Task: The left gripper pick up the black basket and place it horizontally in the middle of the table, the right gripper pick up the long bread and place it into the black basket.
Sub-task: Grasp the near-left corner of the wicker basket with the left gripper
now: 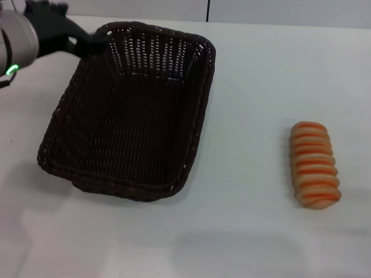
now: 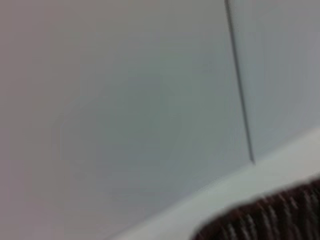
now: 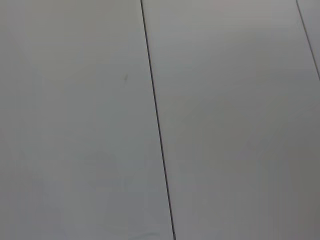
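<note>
1. The black basket (image 1: 128, 115) lies on the table (image 1: 249, 239), left of the middle in the head view, with its long side running from about 7 o'clock to 1 o'clock. It sits upright with the opening up, and nothing is inside it.

2. The left gripper (image 1: 94, 41) is at the far-left corner of the basket, at about 11 o'clock from the basket's centre. Its black fingers (image 1: 85, 38) overlap the braided rim at that corner in the head view. How wide the fingers stand, and whether they really pinch the rim, I cannot tell, because dark fingers and dark wicker merge together.

3. The left arm (image 1: 15, 44) enters from the upper left edge, and a green light (image 1: 12, 69) shows on it.

4. In the left wrist view, only a small piece of the basket rim (image 2: 270, 217) appears, with a strip of the white table and a pale wall panel (image 2: 125, 100) behind it.

5. The long bread (image 1: 314, 164) lies at about 3 o'clock from the basket, well apart from it. It rests flat on the table, its length pointing nearly toward 12 o'clock, and nothing touches it.

6. The right gripper is not visible in any view. The right wrist view shows only pale wall panels (image 3: 75, 125) with thin dark seams (image 3: 157, 120).
</note>
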Robot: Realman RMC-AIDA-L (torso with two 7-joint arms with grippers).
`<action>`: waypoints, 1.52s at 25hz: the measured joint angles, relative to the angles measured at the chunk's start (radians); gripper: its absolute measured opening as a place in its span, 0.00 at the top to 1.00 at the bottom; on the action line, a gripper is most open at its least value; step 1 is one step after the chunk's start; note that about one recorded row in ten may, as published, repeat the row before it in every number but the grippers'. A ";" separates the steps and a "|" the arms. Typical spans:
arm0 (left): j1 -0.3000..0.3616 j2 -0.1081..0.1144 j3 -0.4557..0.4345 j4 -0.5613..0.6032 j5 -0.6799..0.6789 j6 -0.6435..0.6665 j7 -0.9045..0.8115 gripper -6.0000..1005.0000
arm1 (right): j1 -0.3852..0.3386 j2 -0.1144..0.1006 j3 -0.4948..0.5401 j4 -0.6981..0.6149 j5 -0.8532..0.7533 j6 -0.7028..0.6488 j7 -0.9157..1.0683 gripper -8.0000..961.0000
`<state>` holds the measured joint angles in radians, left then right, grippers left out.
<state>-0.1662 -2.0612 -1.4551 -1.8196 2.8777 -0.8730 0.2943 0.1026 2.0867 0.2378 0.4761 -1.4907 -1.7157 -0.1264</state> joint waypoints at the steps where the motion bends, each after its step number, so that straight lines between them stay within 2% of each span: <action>1: -0.015 0.000 -0.005 -0.002 -0.001 -0.045 -0.005 0.25 | 0.000 0.000 0.000 -0.001 0.000 0.002 0.000 0.12; 2: -0.035 -0.001 -0.013 0.001 -0.001 -0.102 -0.007 0.25 | 0.000 0.000 0.000 -0.002 0.000 0.004 0.000 0.12; 5: -0.059 -0.004 -0.019 0.033 0.002 -0.154 -0.008 0.25 | -0.001 0.001 0.000 -0.002 -0.002 0.007 0.000 0.12; 13: -0.091 -0.004 -0.033 0.145 0.010 -0.149 -0.030 0.25 | -0.001 0.001 -0.014 -0.002 -0.003 0.009 0.000 0.12; 27: -0.100 -0.004 -0.041 0.178 0.004 -0.185 -0.031 0.25 | 0.001 -0.001 -0.025 0.002 -0.005 0.011 -0.003 0.12; 29: -0.110 -0.005 -0.041 0.191 0.003 -0.197 -0.031 0.26 | 0.002 -0.001 -0.025 0.002 -0.005 0.012 -0.003 0.12; 31: -0.146 -0.005 -0.049 0.240 0.005 -0.228 -0.040 0.26 | 0.002 -0.001 -0.025 0.003 -0.005 0.012 -0.003 0.12; 36: -0.155 -0.001 -0.046 0.236 0.009 -0.253 -0.030 0.28 | 0.002 -0.001 -0.025 0.003 -0.005 0.012 -0.003 0.12; 38: -0.155 0.000 -0.043 0.230 0.010 -0.254 -0.015 0.40 | 0.002 -0.001 -0.025 0.003 -0.005 0.011 -0.003 0.12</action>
<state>-0.3214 -2.0614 -1.4983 -1.5893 2.8873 -1.1273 0.2796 0.1043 2.0862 0.2132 0.4786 -1.4957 -1.7045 -0.1297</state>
